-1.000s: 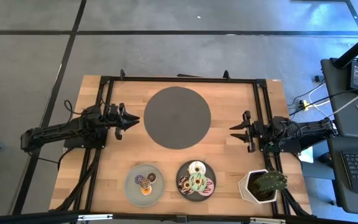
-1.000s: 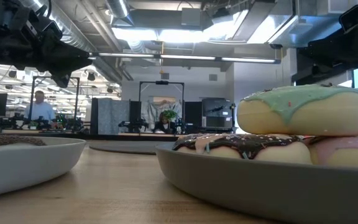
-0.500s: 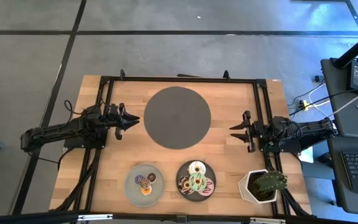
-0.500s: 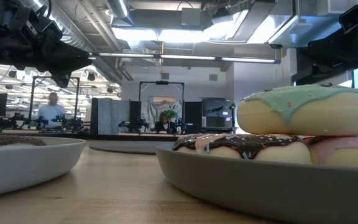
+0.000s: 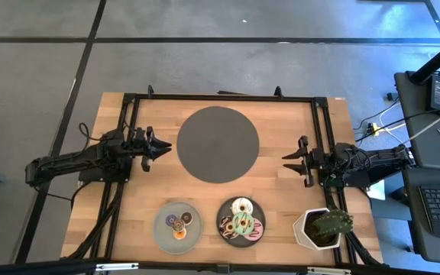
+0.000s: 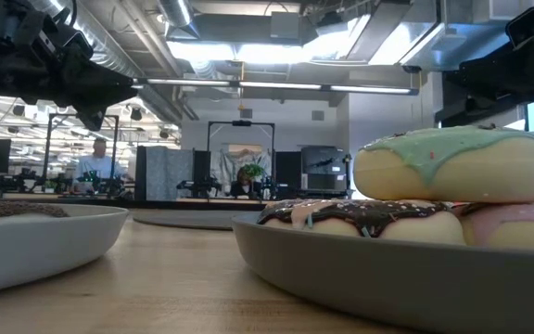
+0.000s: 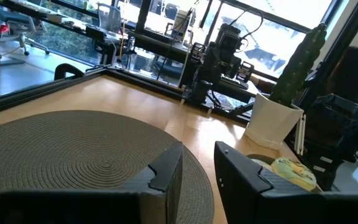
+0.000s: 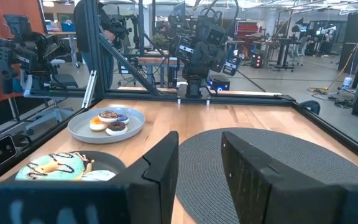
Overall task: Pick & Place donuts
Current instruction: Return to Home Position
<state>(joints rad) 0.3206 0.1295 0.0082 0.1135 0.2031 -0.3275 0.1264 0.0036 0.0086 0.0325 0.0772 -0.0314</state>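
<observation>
The larger donuts, green (image 5: 243, 223), white (image 5: 241, 205), chocolate-sprinkled (image 5: 227, 225) and pink (image 5: 256, 226), lie piled on a dark plate (image 5: 241, 239) near the table's near edge. In the low view the green donut (image 6: 452, 162) lies on top of the chocolate one (image 6: 360, 216) and the pink one (image 6: 517, 224). Mini donuts (image 5: 179, 222) lie on a light grey plate (image 5: 162, 229) to its left. My left gripper (image 5: 163, 147) hovers open at the left of a big round dark mat (image 5: 218, 144). My right gripper (image 5: 287, 162) hovers open at the mat's right.
A white pot with a cactus (image 5: 323, 228) stands at the near right corner. A black frame (image 5: 220, 98) runs around the table top. Bare wood lies between the mat and the two plates. A person (image 6: 95, 162) is in the room behind.
Both arms and all donuts have kept still. Only the person in the room behind the table has walked toward the right.
</observation>
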